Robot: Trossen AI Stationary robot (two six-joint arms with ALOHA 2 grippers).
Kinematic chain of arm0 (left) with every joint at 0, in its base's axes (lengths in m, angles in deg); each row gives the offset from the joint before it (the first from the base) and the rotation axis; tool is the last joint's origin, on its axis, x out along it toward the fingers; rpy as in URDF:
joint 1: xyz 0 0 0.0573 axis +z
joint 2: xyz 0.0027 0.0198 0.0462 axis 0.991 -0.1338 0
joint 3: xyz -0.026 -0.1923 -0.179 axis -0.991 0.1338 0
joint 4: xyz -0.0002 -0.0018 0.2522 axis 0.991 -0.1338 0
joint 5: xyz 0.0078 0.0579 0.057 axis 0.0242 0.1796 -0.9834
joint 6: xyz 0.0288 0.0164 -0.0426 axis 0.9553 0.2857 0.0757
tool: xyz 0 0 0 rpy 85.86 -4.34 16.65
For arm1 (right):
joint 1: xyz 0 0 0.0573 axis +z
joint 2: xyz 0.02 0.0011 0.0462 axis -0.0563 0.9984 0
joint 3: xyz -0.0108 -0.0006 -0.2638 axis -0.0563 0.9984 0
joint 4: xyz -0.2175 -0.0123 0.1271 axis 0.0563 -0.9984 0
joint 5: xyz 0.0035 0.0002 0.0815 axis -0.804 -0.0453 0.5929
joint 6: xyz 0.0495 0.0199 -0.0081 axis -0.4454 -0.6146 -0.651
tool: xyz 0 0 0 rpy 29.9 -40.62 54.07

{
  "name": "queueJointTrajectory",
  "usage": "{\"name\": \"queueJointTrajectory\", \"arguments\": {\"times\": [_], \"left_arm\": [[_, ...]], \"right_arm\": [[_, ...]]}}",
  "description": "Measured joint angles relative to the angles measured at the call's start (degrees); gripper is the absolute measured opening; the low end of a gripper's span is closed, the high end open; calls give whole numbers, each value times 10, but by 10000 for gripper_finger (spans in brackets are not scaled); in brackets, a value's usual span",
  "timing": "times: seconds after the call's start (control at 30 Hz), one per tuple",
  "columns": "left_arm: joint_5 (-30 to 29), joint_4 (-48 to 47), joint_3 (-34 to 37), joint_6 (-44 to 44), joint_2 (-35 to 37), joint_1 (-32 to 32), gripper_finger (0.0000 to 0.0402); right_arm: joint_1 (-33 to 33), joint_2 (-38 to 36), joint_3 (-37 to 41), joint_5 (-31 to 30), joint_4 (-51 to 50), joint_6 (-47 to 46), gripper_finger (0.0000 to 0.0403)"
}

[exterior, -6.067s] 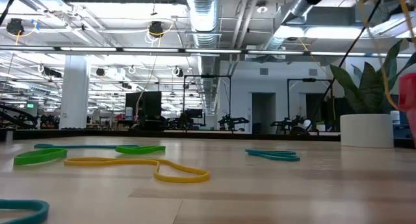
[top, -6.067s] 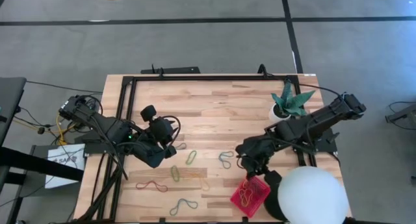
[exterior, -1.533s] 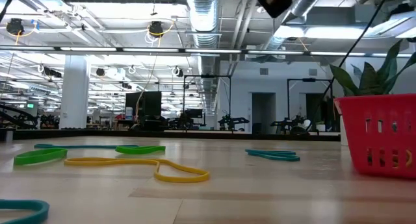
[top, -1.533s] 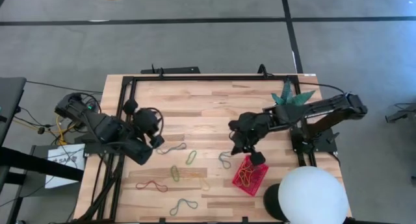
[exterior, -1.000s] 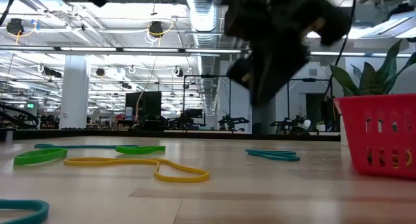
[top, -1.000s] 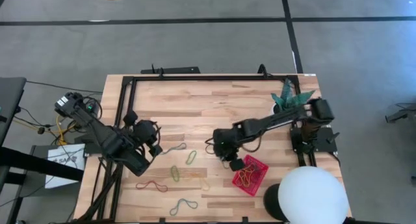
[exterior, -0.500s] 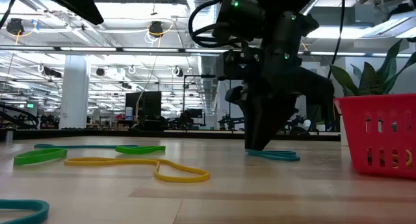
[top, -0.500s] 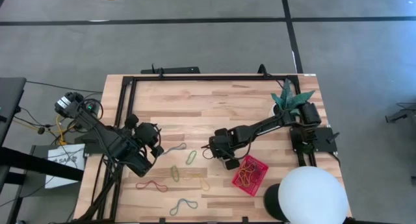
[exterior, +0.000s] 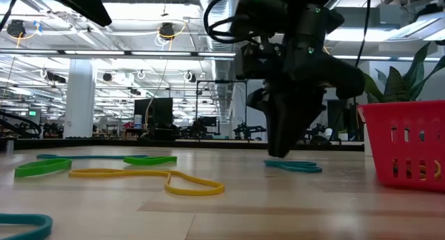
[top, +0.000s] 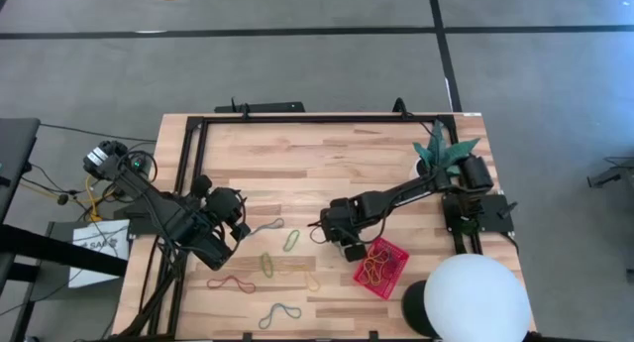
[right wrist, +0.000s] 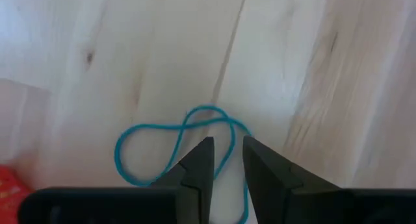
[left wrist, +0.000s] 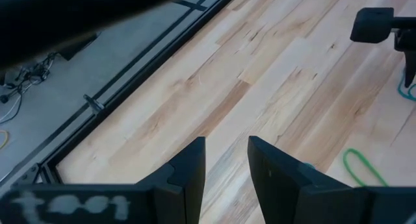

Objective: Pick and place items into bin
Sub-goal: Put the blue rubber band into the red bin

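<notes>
Two arms over one wooden surface (top: 327,164), the largest thing in view, with a white dome (top: 466,300) at its near right corner and a potted plant (top: 441,152) at the right edge. Red bin (top: 381,267) sits on the surface just beside the dome; yellow bands already lie inside it. Right hand (top: 342,245) is down at the surface just beside the bin's left corner, poised over a blue band (right wrist: 175,143) folded into a figure-eight. Its fingers stand slightly parted, tips straddling a strand of that band, nothing gripped yet. Left hand (top: 230,226) waits over the left part of the surface, fingers apart, holding nothing. Remaining loose bands lie well apart between the two arms: grey (top: 263,226), green (top: 291,240), yellow-green (top: 266,265), yellow (top: 302,274), red (top: 230,283), and another blue (top: 279,313) near the front edge. Step in hand, by my reading: the pick of the blue band. Next move calls for pinching the thin strand flat against the wood, lifting clear, then a short carry over the bin rim and release.
</notes>
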Motion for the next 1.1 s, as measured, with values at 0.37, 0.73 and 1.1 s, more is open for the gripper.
{"name": "queueJointTrajectory", "arguments": {"times": [0.37,0.73,1.1], "left_arm": [[1,0,0,0,0,0,107],[-3,11,0,8,0,0,107],[-5,12,0,8,0,0,107]], "right_arm": [[0,1,9,-23,59,-31,77],[15,1,18,-14,48,-31,77],[6,23,16,-12,65,-30,77]]}}
